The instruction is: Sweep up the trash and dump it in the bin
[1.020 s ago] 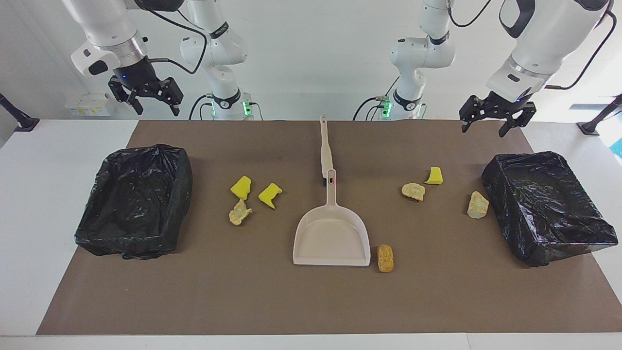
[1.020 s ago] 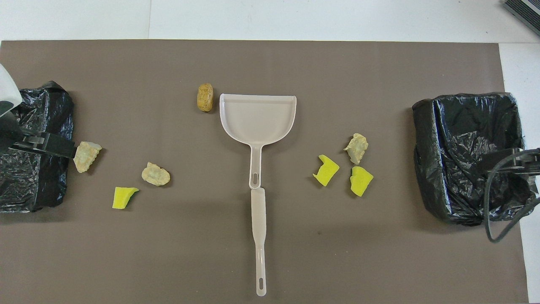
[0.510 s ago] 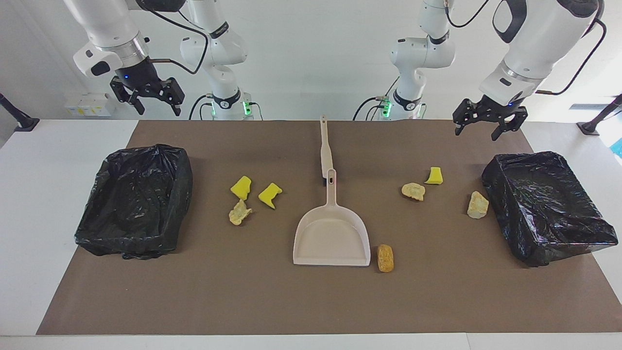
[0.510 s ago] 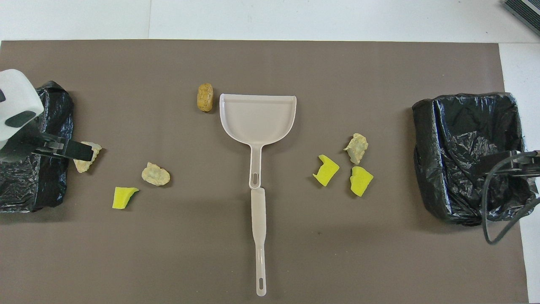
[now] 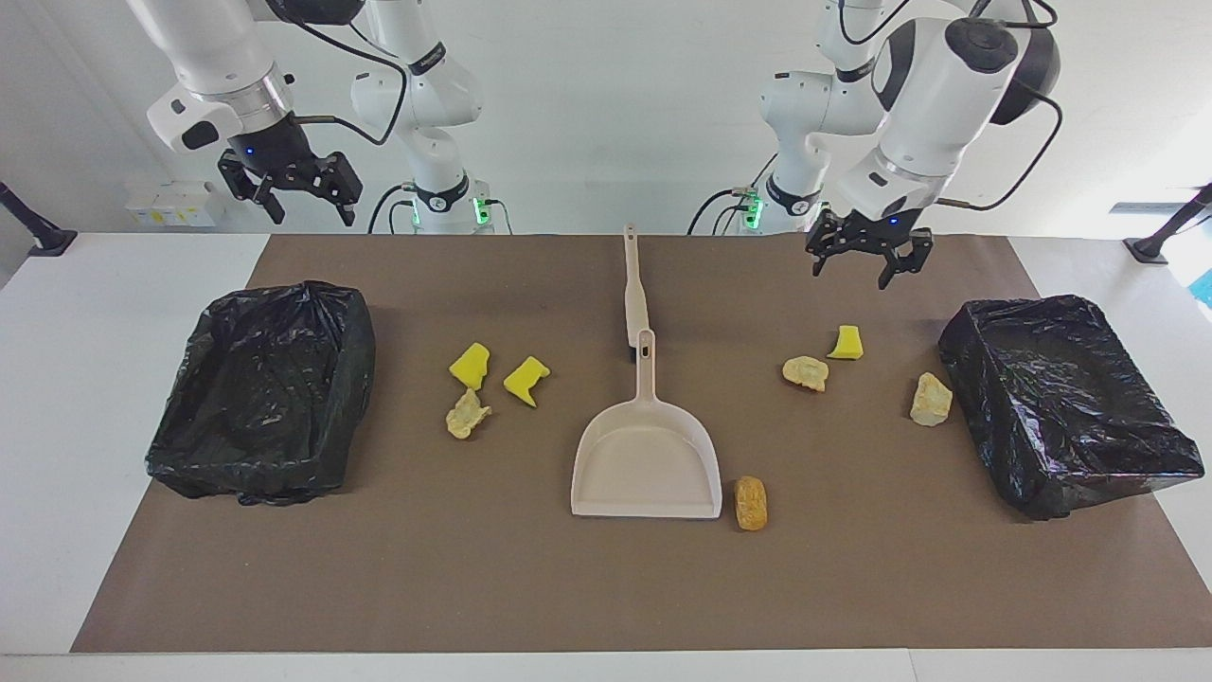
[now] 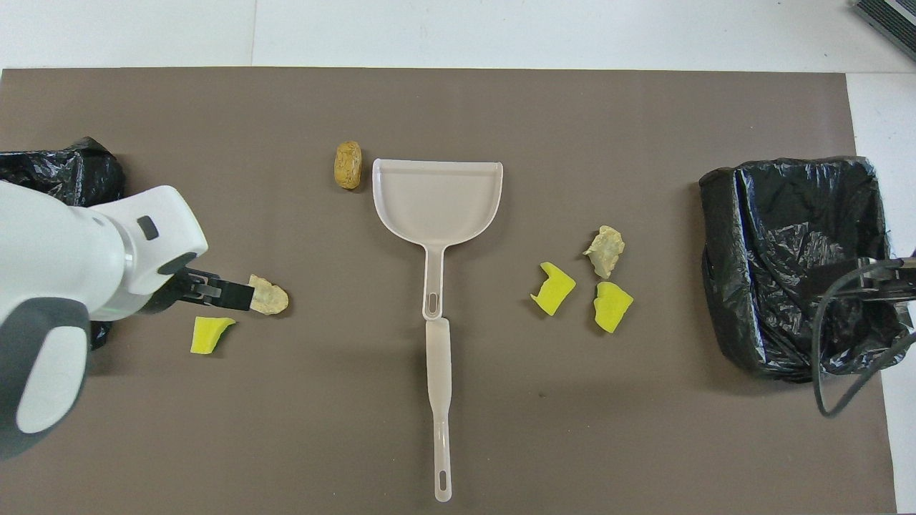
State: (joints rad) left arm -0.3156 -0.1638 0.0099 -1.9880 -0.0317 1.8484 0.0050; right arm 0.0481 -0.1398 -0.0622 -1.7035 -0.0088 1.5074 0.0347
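Several pieces of trash lie on the brown mat: a yellow bit (image 5: 846, 343) and two tan lumps (image 5: 806, 372) (image 5: 931, 399) toward the left arm's end. Two yellow bits (image 5: 470, 365) (image 5: 525, 379) and a tan lump (image 5: 467, 414) lie toward the right arm's end. An orange-brown lump (image 5: 751, 502) sits beside the beige dustpan (image 5: 644, 459). The beige brush (image 5: 634, 294) lies in line with the dustpan's handle, nearer the robots. My left gripper (image 5: 866, 258) (image 6: 236, 293) hangs open and empty over the mat by the yellow bit. My right gripper (image 5: 284, 187) waits open, high over its bin.
Two black-bagged bins stand on the mat, one (image 5: 265, 388) at the right arm's end and one (image 5: 1065, 398) at the left arm's end. In the overhead view the left arm hides part of its bin (image 6: 64, 164). A cable (image 6: 830, 357) loops over the other bin.
The left arm has swung from over its bin toward the table's middle and now hangs over the yellow bit and tan lump. The right gripper has hardly moved.
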